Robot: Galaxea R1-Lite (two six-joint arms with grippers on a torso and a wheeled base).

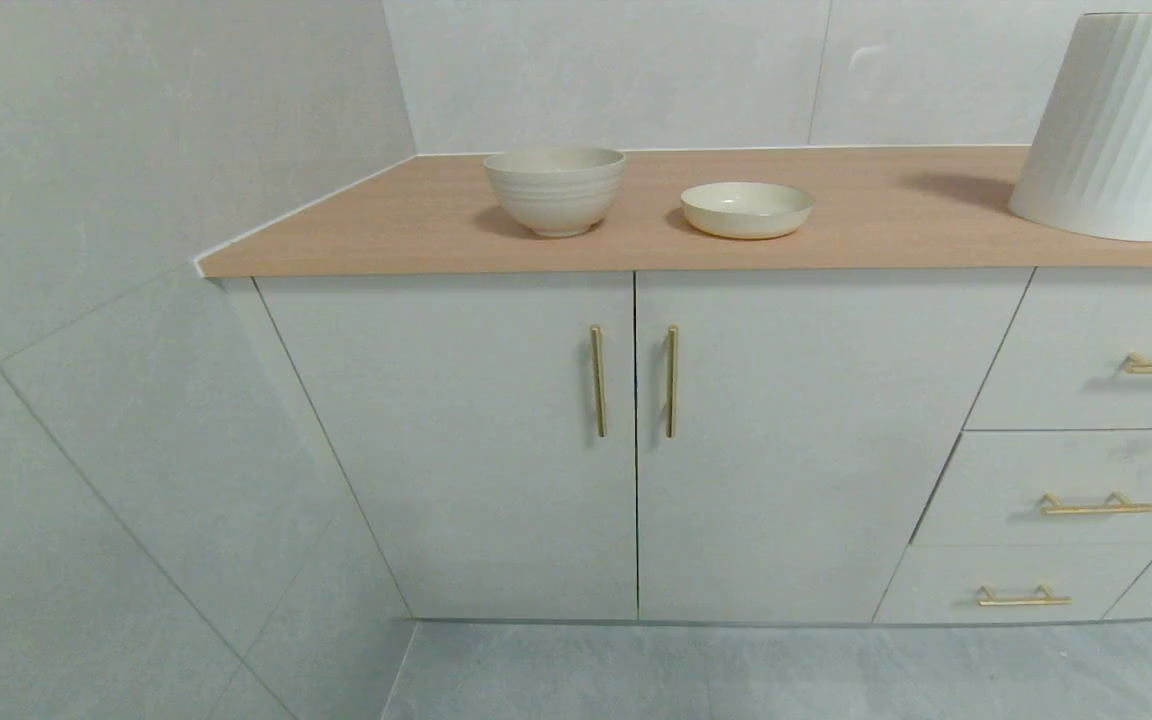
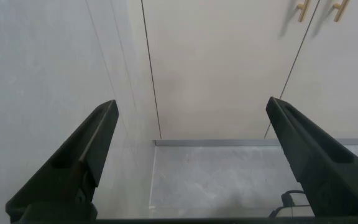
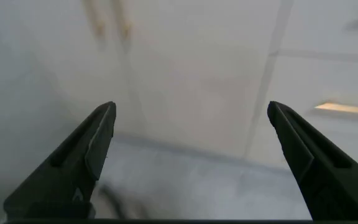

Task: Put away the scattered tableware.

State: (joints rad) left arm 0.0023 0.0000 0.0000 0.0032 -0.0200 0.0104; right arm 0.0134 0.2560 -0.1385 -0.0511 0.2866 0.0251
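Observation:
A deep beige ribbed bowl (image 1: 556, 188) stands on the wooden countertop (image 1: 416, 225), left of centre. Just to its right lies a shallow cream dish (image 1: 747, 208). Below them the two cabinet doors (image 1: 476, 440) are closed, with gold bar handles (image 1: 598, 380) side by side at the middle. My left gripper (image 2: 191, 112) is open, held low in front of the cabinet's left door and the floor. My right gripper (image 3: 191, 115) is open too, facing the cabinet doors and the drawer stack, with nothing between its fingers.
A tall white ribbed container (image 1: 1116, 125) stands at the counter's right end. Three drawers (image 1: 1086, 500) with gold handles sit right of the doors. A tiled wall (image 1: 86, 300) closes off the left side. Grey floor (image 1: 736, 670) lies before the cabinet.

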